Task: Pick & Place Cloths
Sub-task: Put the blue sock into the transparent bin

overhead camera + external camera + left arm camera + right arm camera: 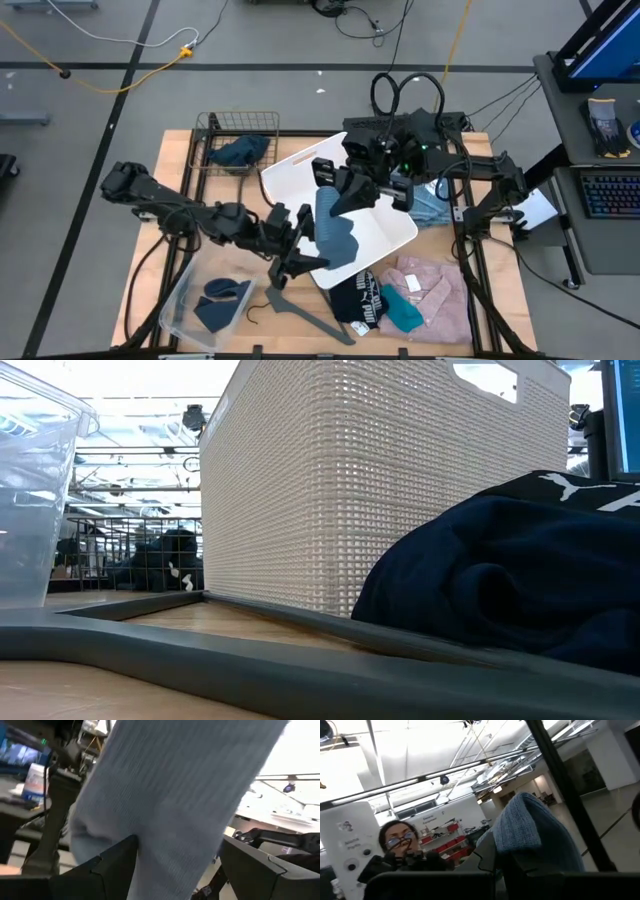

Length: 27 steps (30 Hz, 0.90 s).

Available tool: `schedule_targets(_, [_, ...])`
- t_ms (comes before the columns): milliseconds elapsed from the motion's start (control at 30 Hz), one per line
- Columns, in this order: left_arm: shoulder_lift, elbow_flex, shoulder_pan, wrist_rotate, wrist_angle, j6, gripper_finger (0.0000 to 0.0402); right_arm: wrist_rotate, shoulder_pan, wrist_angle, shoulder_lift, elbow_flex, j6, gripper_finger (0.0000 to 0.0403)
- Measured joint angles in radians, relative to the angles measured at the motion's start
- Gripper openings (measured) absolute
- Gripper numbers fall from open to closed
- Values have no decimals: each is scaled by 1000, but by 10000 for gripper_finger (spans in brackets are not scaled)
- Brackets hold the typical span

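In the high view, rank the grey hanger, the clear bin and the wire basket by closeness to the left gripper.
From the left gripper, open beside the hanging blue cloth:
1. Grey hanger, just below at the table's front edge.
2. Clear bin, front left corner.
3. Wire basket, back left.

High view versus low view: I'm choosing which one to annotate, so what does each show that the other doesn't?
Only the high view shows both arms: the right gripper shut on a blue-grey cloth hanging over the white basket, the left gripper open beside it, plus the wire basket, clear bin and pink shirt. Only the low view shows the white basket's woven wall close up. Both show the white basket, black cloth with white print and grey hanger.
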<state>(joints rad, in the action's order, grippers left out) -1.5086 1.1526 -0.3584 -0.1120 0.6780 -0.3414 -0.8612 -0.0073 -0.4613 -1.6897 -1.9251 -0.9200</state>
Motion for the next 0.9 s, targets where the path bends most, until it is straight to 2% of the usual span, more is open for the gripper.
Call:
schedule_targets(200, [-13, 0, 29, 3, -2, -36, 280, 26, -21, 6, 0, 0, 43, 2])
schedule_targets(300, [-13, 0, 40, 9, -10, -31, 262, 26, -21, 10, 0, 0, 50, 2])
schedule_targets(433, [-13, 0, 47, 45, -10, -11, 188, 26, -20, 10, 0, 0, 52, 2])
schedule_targets(600, [-13, 0, 51, 111, 1, -9, 35, 51, -23, 10, 0, 0, 73, 14])
schedule_targets(633, [-13, 0, 51, 132, 14, -7, 18, 50, -25, 10, 0, 0, 72, 15])
schedule_targets(767, [-13, 0, 49, 241, 70, -3, 11, 49, -38, 24, 0, 0, 70, 15])
schedule_targets(900, [-3, 0, 26, 308, 120, -2, 5, 47, -63, 56, 0, 0, 42, 19])
